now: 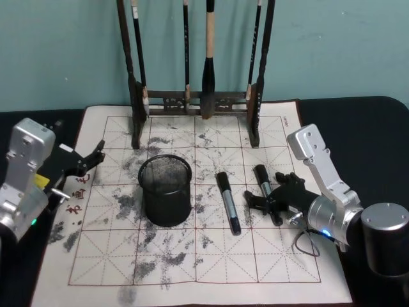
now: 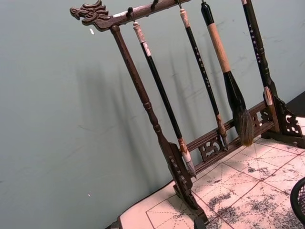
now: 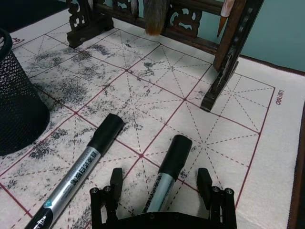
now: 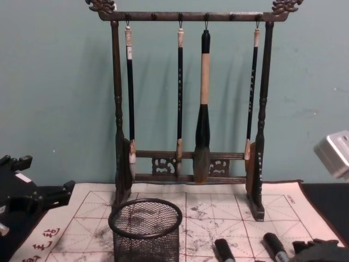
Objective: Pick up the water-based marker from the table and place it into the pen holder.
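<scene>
**Water-based marker: on the mat, between the right gripper's fingers**

Water-based marker (image 3: 174, 152): lies flat on the ink-stained grid mat (image 3: 228, 109), right of the pen holder (image 1: 166, 204); a second marker (image 1: 228, 201) lies between the two.
Right gripper (image 3: 160, 177): fingers spread, one on each side of the barrel, a gap on both sides.
Left gripper (image 1: 89, 161): fingers apart, at the mat's left edge.
Brush rack (image 4: 116, 98): stands behind.
</scene>
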